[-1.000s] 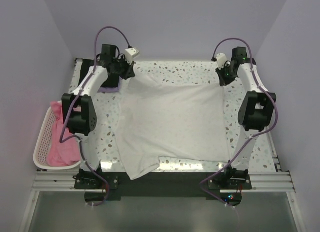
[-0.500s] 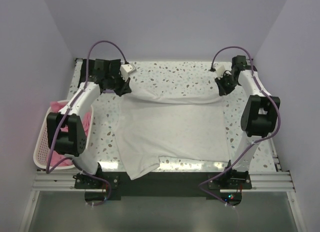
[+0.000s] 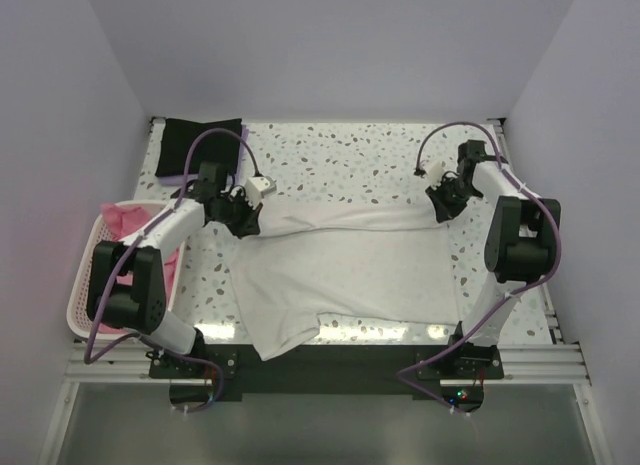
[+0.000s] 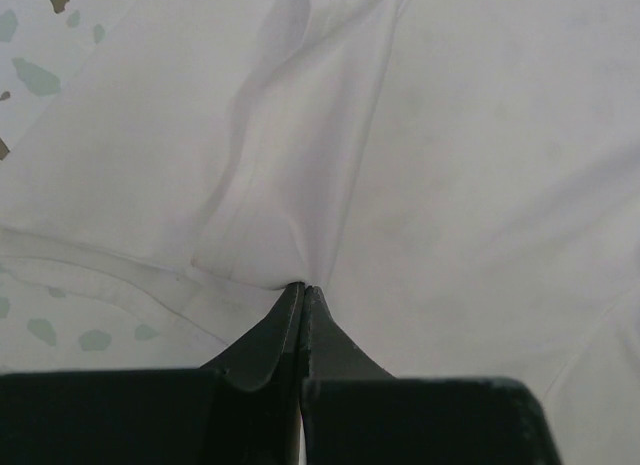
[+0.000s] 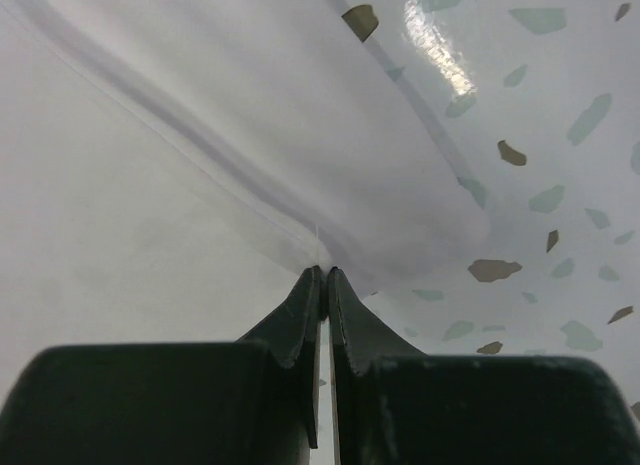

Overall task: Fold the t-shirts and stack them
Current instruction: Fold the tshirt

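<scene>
**Both arms pinch the white shirt's far edge**

From above, the white t-shirt [image 3: 345,275] lies spread on the speckled tabletop [image 3: 340,150], just beside the pale pink basket [image 3: 82,285]. The left fingers [image 3: 244,219] hold the far-edge corner nearer the basket, and the right fingers [image 3: 441,204] hold the corner farthest from it. Between them the edge runs as a doubled-over fold. Beyond the basket, in the far corner, a black t-shirt [image 3: 200,145] lies folded. Pink t-shirts [image 3: 120,223] are heaped inside the basket. Plain lavender walls close in on three sides.

At the left wrist, the fingers [image 4: 265,340] are pressed together with no gap, and a pinch of thin white cloth is caught at their tips. Creases fan away from the hold.

At the right wrist, the fingers [image 5: 290,325] are equally tight on a seamed edge, with bare glossy tabletop alongside.

The cloth looks light and limp, so I'd expect it to sag between the two holds. Corners and hems seem the sensible places to grip. That slick surface should let it slide.
</scene>
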`<state>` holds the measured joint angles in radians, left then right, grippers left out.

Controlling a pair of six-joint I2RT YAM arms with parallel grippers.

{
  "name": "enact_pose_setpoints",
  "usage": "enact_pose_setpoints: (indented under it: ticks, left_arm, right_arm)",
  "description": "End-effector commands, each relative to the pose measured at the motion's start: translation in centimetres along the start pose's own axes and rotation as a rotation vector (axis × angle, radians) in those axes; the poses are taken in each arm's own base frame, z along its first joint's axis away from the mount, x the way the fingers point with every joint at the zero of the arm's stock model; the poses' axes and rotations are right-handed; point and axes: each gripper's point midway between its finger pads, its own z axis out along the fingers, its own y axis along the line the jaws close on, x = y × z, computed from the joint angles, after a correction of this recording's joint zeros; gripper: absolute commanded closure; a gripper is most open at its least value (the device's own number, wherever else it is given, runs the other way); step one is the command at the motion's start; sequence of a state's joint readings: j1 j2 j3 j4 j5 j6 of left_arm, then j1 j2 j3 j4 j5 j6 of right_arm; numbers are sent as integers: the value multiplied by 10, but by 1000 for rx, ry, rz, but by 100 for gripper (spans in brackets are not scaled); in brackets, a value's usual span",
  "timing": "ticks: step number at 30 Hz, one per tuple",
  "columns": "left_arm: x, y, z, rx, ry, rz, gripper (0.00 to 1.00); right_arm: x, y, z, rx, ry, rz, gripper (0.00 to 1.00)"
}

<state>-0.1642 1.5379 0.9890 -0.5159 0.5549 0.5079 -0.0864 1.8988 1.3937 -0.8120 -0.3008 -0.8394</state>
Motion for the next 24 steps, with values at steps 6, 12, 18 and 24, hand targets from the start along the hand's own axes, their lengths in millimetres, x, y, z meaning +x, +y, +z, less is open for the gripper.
enact_pose_setpoints:
  ticks: [6, 12, 18, 24]
  left_arm:
    - [11, 20, 14, -63, 35, 16, 100]
    - [16, 18, 16, -44, 48, 36, 100]
    - [13, 14, 9, -38, 38, 95, 100]
    - [-2, 9, -1, -45, -9, 145, 100]
  right_arm:
    - [10, -5, 5, 34, 9, -49, 100]
    - [12, -7, 6, 37, 24, -51, 100]
    - [9, -3, -1, 30, 16, -65, 100]
    - [1, -1, -16, 40, -11, -77, 100]
